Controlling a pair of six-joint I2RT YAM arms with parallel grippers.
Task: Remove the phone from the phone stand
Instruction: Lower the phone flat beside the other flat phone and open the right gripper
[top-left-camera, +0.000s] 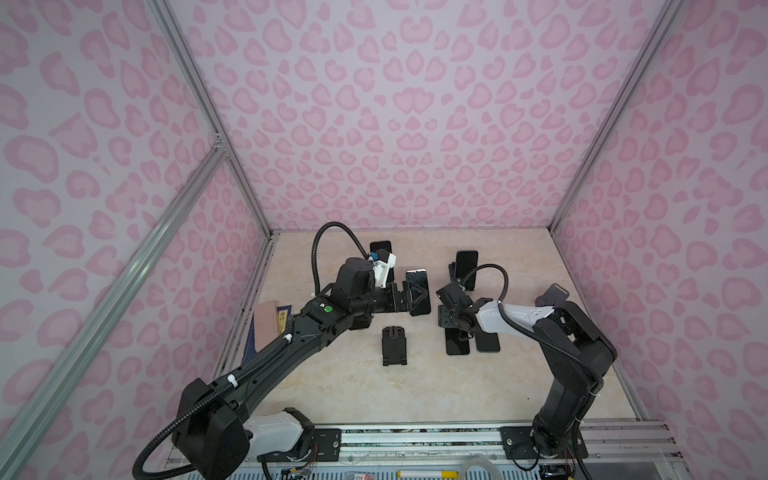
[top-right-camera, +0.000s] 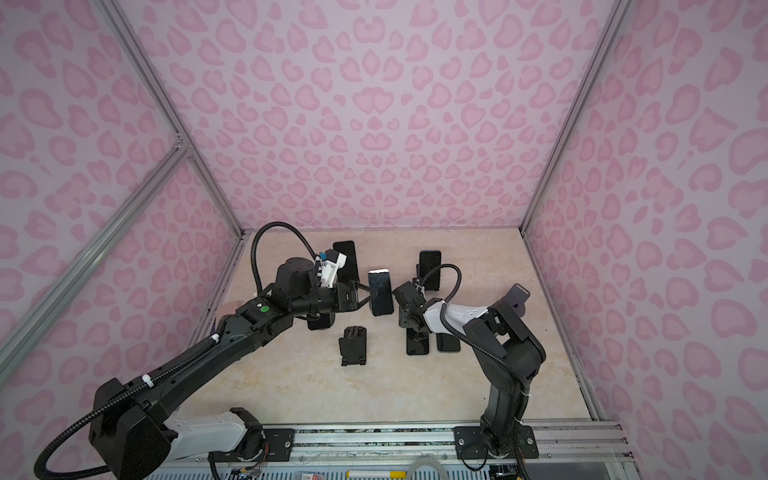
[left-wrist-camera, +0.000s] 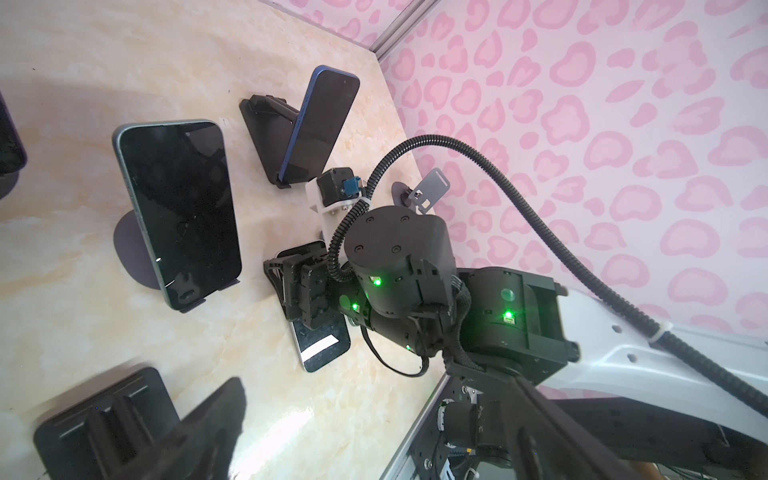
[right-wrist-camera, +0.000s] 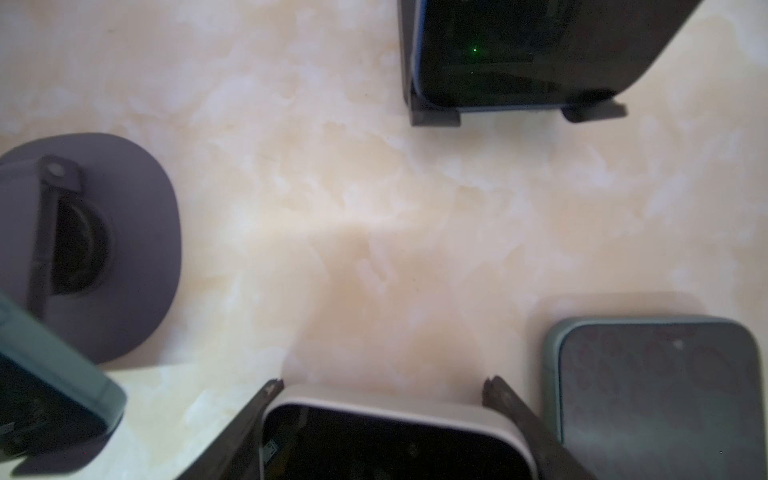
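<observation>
A white-edged phone (right-wrist-camera: 386, 440) lies low over the table, and my right gripper (right-wrist-camera: 382, 386) is shut on its end, one finger on each side. In both top views this gripper (top-left-camera: 455, 330) points down at the phone (top-left-camera: 457, 347). Left of it, a dark phone (top-left-camera: 417, 291) leans on a purple round-based phone stand (left-wrist-camera: 124, 245). My left gripper (top-left-camera: 419, 296) stands open beside this phone's left edge, with nothing between its fingers (left-wrist-camera: 208, 428).
A blue phone (left-wrist-camera: 320, 124) sits on a black stand (left-wrist-camera: 266, 120) at the back right. A greenish phone (right-wrist-camera: 656, 395) lies flat beside the held one. An empty black stand (top-left-camera: 394, 345) is in the middle front, an empty grey stand (top-left-camera: 550, 295) at the right, another phone (top-left-camera: 380, 249) at the back left.
</observation>
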